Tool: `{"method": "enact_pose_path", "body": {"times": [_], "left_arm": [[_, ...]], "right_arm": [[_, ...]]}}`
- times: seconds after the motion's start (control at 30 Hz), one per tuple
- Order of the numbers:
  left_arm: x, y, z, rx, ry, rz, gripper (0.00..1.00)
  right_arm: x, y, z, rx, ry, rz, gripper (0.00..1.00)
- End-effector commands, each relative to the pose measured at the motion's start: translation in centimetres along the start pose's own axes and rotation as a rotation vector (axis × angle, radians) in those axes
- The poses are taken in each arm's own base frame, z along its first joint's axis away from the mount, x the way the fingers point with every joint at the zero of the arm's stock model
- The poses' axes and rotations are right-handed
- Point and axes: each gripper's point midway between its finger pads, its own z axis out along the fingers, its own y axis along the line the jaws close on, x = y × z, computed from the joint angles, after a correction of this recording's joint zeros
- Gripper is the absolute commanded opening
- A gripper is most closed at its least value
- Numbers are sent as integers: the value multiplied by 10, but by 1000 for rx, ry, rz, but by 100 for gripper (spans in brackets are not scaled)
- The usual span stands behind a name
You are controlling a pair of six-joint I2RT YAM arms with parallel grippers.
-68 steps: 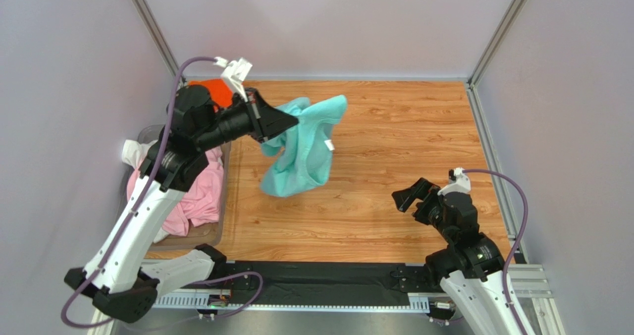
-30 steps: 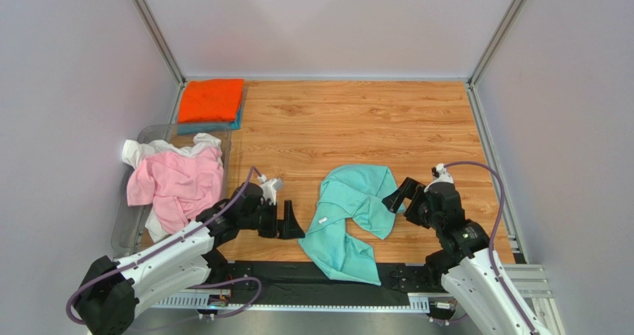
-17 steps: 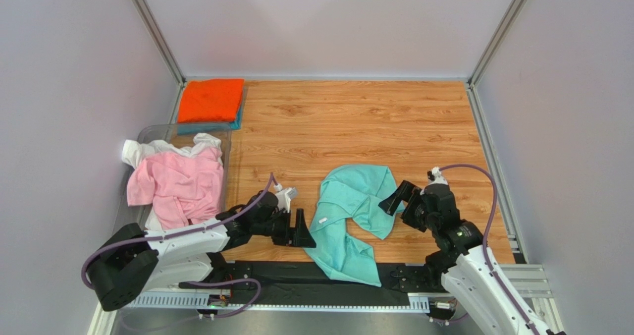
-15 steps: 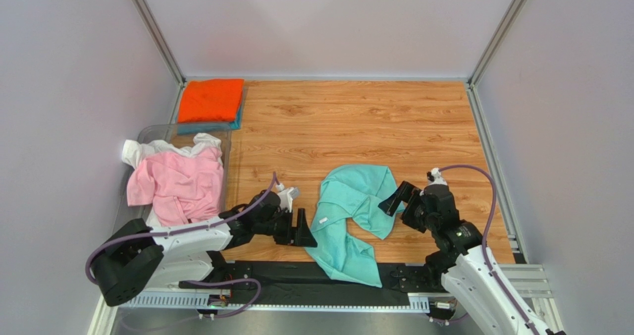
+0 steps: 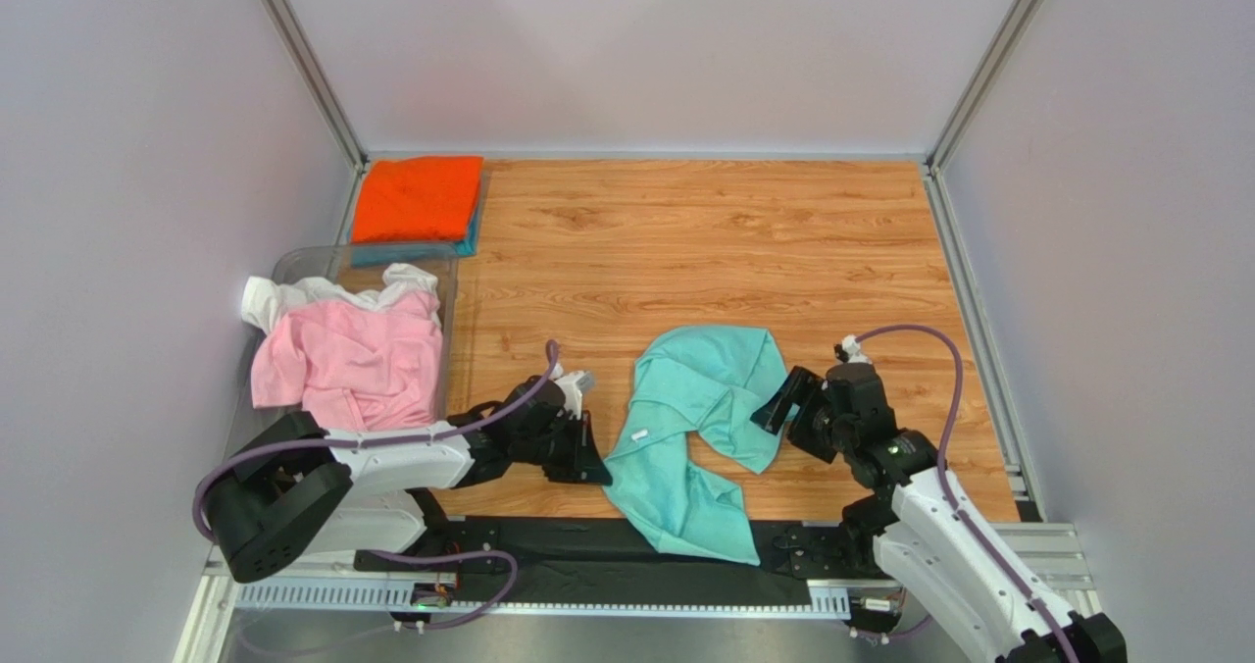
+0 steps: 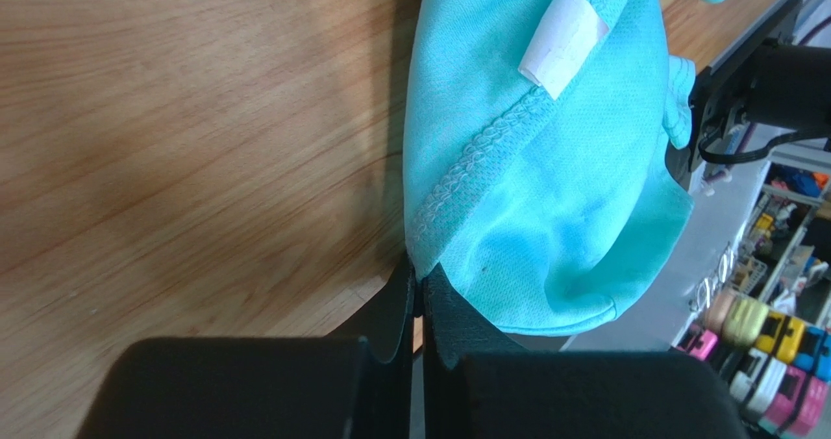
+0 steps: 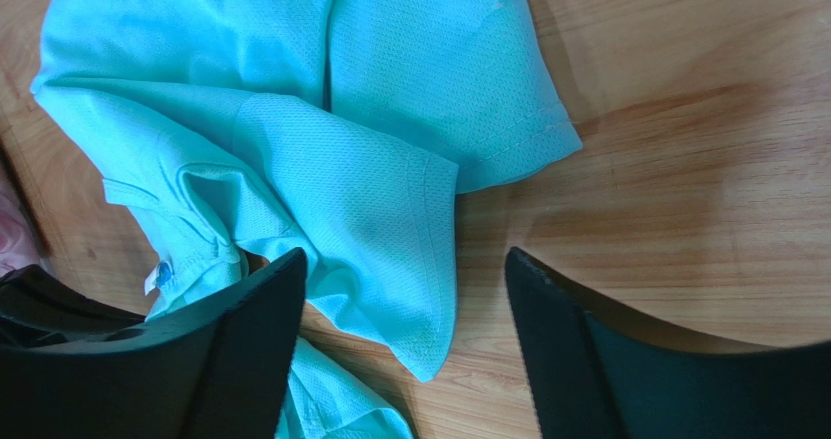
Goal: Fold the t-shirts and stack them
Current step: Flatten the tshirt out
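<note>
- Aloft no longer: the left tool (image 5: 586,462) has come down beside the mint tee (image 5: 693,413) after holding it up, and its jaws have come together. They now appear to pinch the tee's left hem corner (in the wrist view the stitching runs right into the tips).
- On the other side, the right tool (image 5: 778,403) has crept in a little. Its jaws stand wide, straddling a sleeve edge, and hold nothing.
- The mint tee lies crumpled on the tabletop (image 5: 707,237) by the near edge, right of middle, with its label (image 6: 561,30) turned up.
- A tool at each side of the tee looks like preparation for drawing it out flat, which folding would need first.
- The orange tee (image 5: 419,197) sits folded on the teal tee (image 5: 469,237) in the far left corner, likely the stack to be added to.
- The pink tee (image 5: 354,362) and white tee (image 5: 273,303) are heaped in the bin (image 5: 302,259) at the left edge, not yet folded.
</note>
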Motion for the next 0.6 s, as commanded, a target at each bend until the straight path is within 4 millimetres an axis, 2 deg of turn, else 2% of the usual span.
{"method": "enact_pose_path", "body": {"times": [0.0,0.03,0.07,0.13,0.17,0.23,0.27,0.33,0.4,0.43,0.47,0.5,0.53,0.57], "left_arm": [[-12,12,-4,-81,-67,35,0],[-11,16,-6,-105,-67,33,0],[-16,15,-9,-114,-93,41,0],[-17,18,-13,-134,-102,49,0],[-20,21,-14,-152,-115,50,0],[-21,24,-19,-180,-126,56,0],[-30,22,-23,-191,-160,65,0],[-32,27,-30,-241,-167,70,0],[-46,19,-41,-249,-222,99,0],[-50,25,-48,-300,-241,107,0],[-68,18,-58,-323,-302,135,0],[-77,12,-68,-332,-342,151,0],[-79,15,-77,-375,-343,169,0],[-102,1,-96,-388,-429,204,0]], "right_arm": [[-7,5,8,-22,-25,-26,72],[-6,5,10,-20,-16,-25,68],[-7,6,11,-26,-17,-27,54],[-6,9,13,-32,-4,-29,38],[-7,10,12,-37,-3,-32,25],[-10,17,8,-61,-9,-41,15],[-10,17,5,-55,-7,-44,9],[-15,18,-1,-52,-29,-63,1],[-27,20,-16,-38,-86,-85,0],[-33,20,-22,-32,-115,-103,0],[-43,27,-35,-41,-158,-113,0],[-54,26,-43,-21,-208,-122,0],[-61,30,-52,-25,-240,-138,0],[-73,40,-67,-45,-286,-147,0]]}}
